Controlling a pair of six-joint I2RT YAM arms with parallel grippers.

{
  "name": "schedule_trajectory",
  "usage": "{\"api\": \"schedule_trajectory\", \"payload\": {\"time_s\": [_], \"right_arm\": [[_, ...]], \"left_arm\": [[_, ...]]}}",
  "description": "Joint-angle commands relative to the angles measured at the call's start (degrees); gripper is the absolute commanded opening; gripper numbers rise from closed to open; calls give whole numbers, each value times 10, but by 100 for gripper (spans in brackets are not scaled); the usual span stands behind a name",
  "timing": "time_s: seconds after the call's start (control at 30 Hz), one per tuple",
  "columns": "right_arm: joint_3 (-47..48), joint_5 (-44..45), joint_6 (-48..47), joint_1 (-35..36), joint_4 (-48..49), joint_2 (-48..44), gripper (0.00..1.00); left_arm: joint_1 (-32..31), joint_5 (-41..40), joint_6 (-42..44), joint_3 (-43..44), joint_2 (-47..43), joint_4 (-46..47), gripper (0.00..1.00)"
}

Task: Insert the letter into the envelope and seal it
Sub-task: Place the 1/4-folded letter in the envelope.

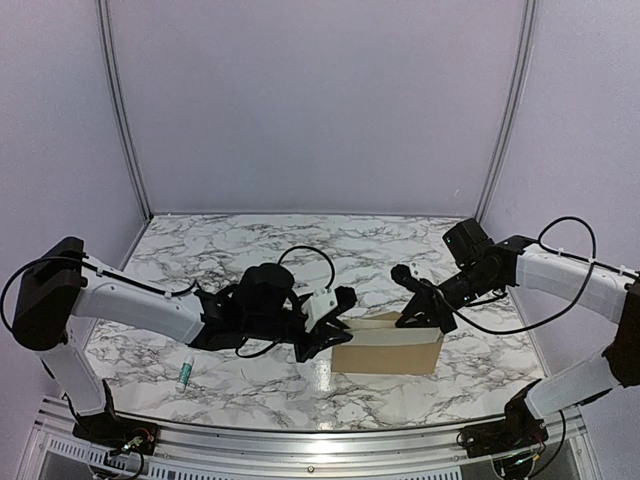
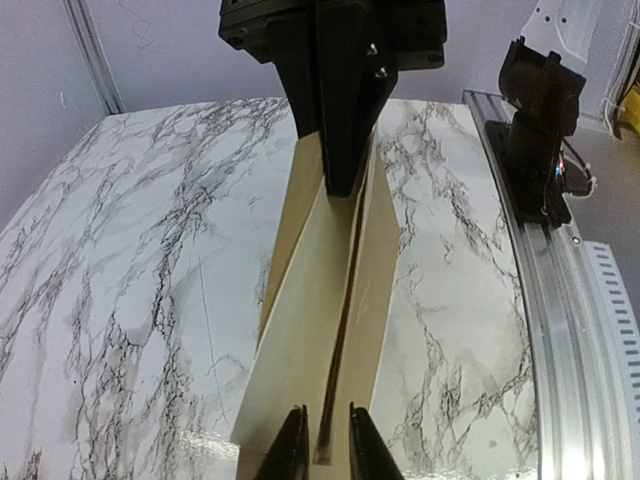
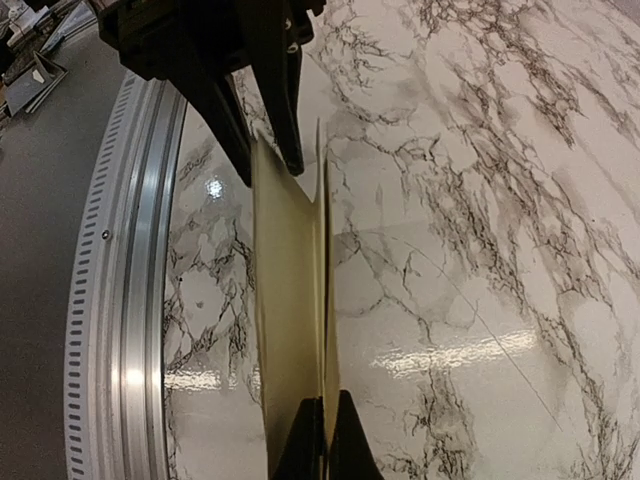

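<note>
The tan-brown envelope stands on its long edge on the marble table, between both grippers. My left gripper is slightly open around its left end. In the left wrist view its fingertips are nearly together around one edge of the envelope, which gapes along a dark slit. My right gripper is shut on the right end, and its fingers pinch the envelope. A paler panel shows, but I cannot tell if it is the letter. No bordered sheet is visible.
A small white and green tube lies on the table near the left arm. The metal rail runs along the near edge. The right arm's base stands on that rail. Grey walls close in the back and sides.
</note>
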Motion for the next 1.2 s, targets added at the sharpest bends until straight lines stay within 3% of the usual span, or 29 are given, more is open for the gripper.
{"api": "schedule_trajectory", "payload": {"time_s": [0.0, 0.07, 0.2, 0.6, 0.9, 1.07, 1.17], "right_arm": [[0, 5, -2, 6, 1, -9, 0], [0, 6, -1, 6, 2, -11, 0], [0, 4, 2, 6, 4, -9, 0], [-2, -4, 4, 7, 5, -9, 0], [-7, 2, 2, 6, 7, -10, 0], [-7, 4, 2, 6, 6, -14, 0], [-7, 4, 2, 7, 6, -13, 0]], "left_arm": [[-2, -15, 34, 5, -35, -39, 16], [-2, -3, 39, 6, -41, -53, 9], [-2, 23, 40, 17, -33, -74, 8], [-8, 4, 64, 63, 3, -106, 19], [-15, 0, 108, 155, 52, -236, 13], [-16, -17, 128, 181, 58, -293, 15], [-18, -25, 153, 215, 75, -353, 5]]}}
